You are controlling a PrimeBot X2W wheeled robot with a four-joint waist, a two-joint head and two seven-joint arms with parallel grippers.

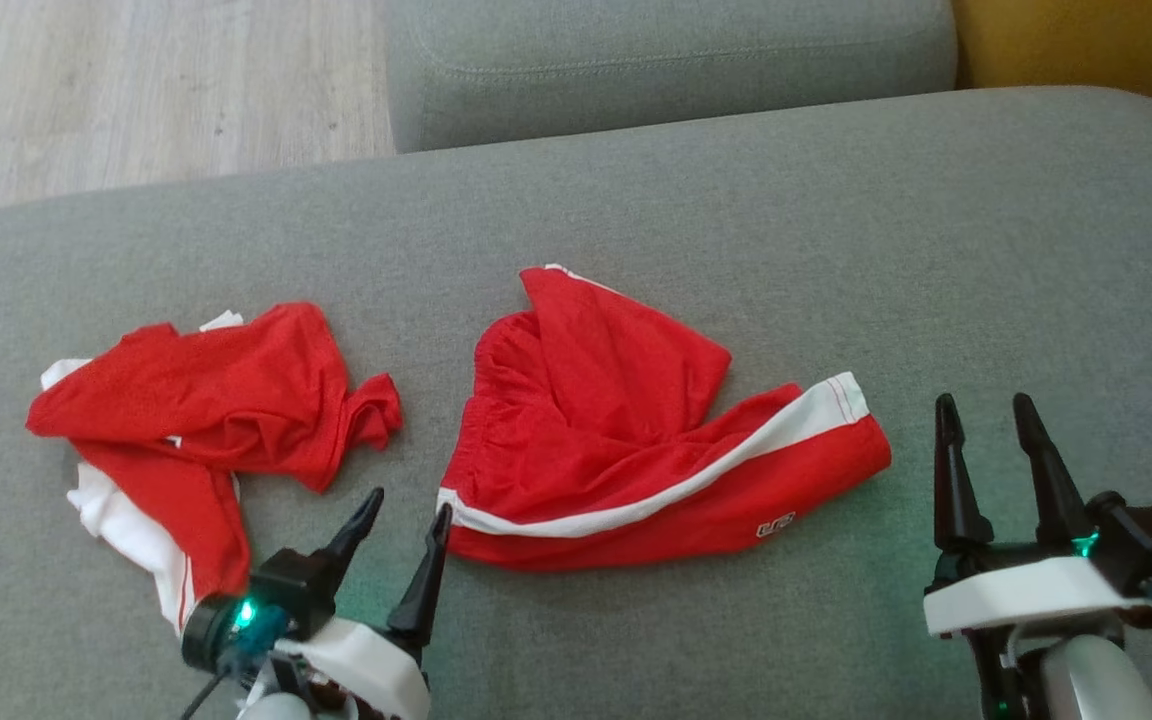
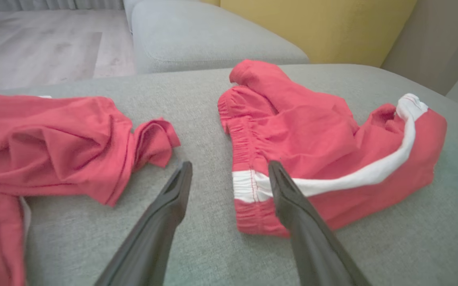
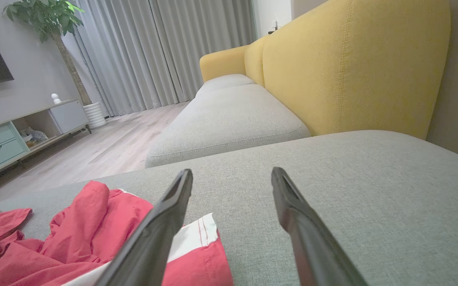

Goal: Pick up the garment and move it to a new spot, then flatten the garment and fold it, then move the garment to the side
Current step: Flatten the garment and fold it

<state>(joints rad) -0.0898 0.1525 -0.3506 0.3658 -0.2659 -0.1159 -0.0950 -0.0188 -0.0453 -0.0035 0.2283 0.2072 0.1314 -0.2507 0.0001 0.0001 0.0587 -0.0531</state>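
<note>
**couchpotato:** what's actually sitting on that grey sofa cushion?

**lintroller:** two bits of clothing, both straight on the fabric. Red shorts with a white side stripe are roughly mid-cushion, closer to the near edge, with one part flopped over the rest. A crumpled red and white garment lies toward the left edge. The shorts' waistband faces it, close but with a strip of cushion between them.

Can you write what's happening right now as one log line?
left gripper: open, by shorts | right gripper: open, empty | shorts, shirt: crumpled on cushion
</note>
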